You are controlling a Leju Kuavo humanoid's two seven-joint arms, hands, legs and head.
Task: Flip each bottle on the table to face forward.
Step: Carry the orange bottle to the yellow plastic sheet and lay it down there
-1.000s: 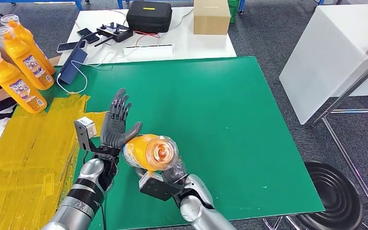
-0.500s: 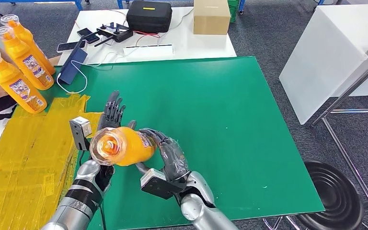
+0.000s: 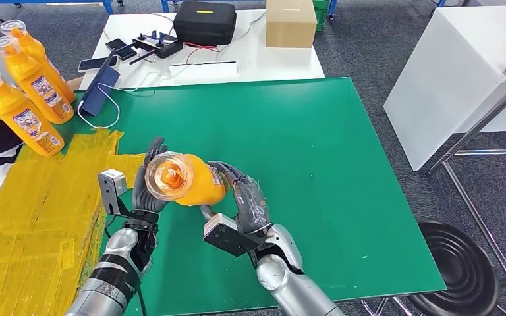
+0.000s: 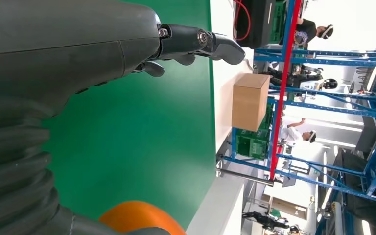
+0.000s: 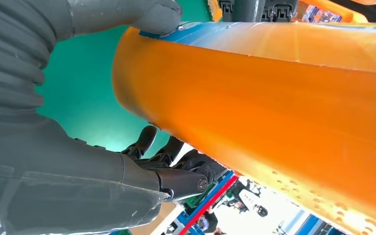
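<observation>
**Two hands, one orange bottle held above the green surface**

Two hands meet at the bottle point(image 3: 188, 181), which is raised off the green surface point(image 3: 316, 145) near its front-left part, lying roughly on its side with its clear cap end turned toward the camera and the robot's left.

Right hand point(image 3: 244, 204): fingers point(image 3: 227, 172) curled over the bottle's body; the right wrist view shows the thumb point(image 5: 154, 14) pressed on the label edge and the dark fingers wrapped under the orange wall. This hand holds the bottle.

Left hand point(image 3: 146, 187): sits behind and under the cap end, mostly hidden by the bottle. In the left wrist view its fingers point(image 4: 200, 41) are stretched out and apart, with the bottle's orange body just beside the palm; whether the palm touches it cannot be told.

Risk, as a judgement: the bottle appears to be carried by one hand on a smooth, rounded wall. If the right fingers loosen before the left hand has a firm hold, it could slip, drop onto the surface and roll toward the yellow taped area point(image 3: 33, 217). A turn made with only a partial hold could also leave the label facing the wrong way.

Farther back at the left, three more orange bottles point(image 3: 29, 105) stand upright. On the white table point(image 3: 283, 59) beyond lie a black case point(image 3: 204, 21) and a cardboard box point(image 3: 291, 23).
</observation>
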